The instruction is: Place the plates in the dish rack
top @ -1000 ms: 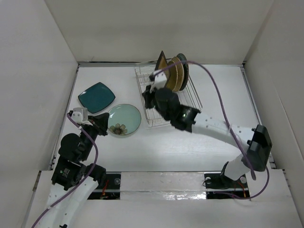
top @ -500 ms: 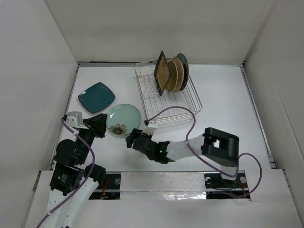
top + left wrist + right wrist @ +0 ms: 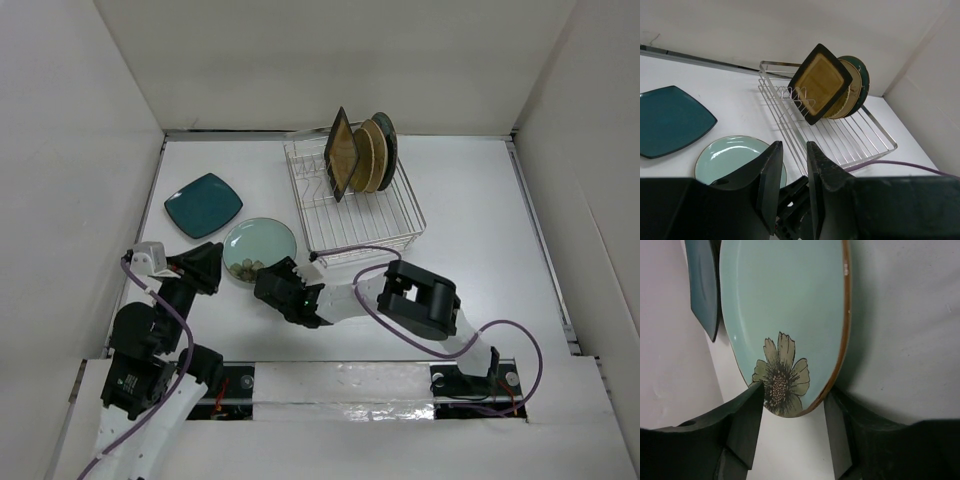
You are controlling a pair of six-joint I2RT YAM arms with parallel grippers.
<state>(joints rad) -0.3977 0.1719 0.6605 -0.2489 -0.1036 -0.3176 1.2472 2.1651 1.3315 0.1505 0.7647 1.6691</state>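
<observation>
1. The right gripper (image 3: 272, 280) sits low over the table (image 3: 480, 200). Its jaws are apart and straddle the near rim of the pale green plate (image 3: 262, 243) without clamping it (the flower motif lies between its fingers (image 3: 742, 425)).
2. Just to the left, the left gripper (image 3: 207, 266) is beside that plate, its fingers parted by a narrow gap and holding nothing.
3. Behind, the teal square plate (image 3: 203, 205) lies flat.
4. Farthest back, the dish rack (image 3: 372, 225) holds the black-rimmed yellow square plate (image 3: 342, 153), two tan round plates (image 3: 368, 155) and the dark teal round plate (image 3: 386, 140), all upright at its far end.

Robot lab: white-walled enclosure (image 3: 330, 60) around white table (image 3: 480, 220)
</observation>
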